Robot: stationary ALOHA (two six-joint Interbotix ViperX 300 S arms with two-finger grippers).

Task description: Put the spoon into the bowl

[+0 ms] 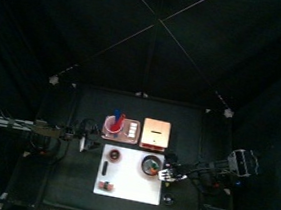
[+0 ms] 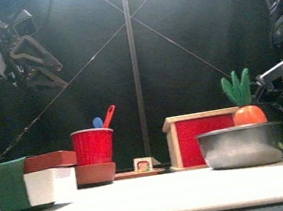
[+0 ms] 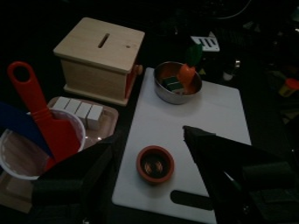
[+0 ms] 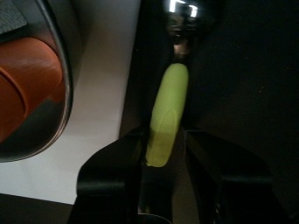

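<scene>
Black curtains ring your tabletop [image 1: 74,192], and one white board [image 3: 216,114] lies across its middle. You've got one spoon [image 4: 167,109], green-handled, lying just off the board's right edge beside the one metal bowl [image 4: 30,79], which holds an orange carrot toy. Your right gripper [image 4: 165,162] straddles the spoon handle, jaws on either side; I cannot tell whether they are pinching it. Your left gripper [image 3: 152,166] hovers open-jawed just off the board's left edge, to the left of one small orange-rimmed cup [image 3: 156,164]. One red cup [image 2: 93,151] holds two utensils, and one wooden box [image 3: 101,54] stands near the back edge.
</scene>
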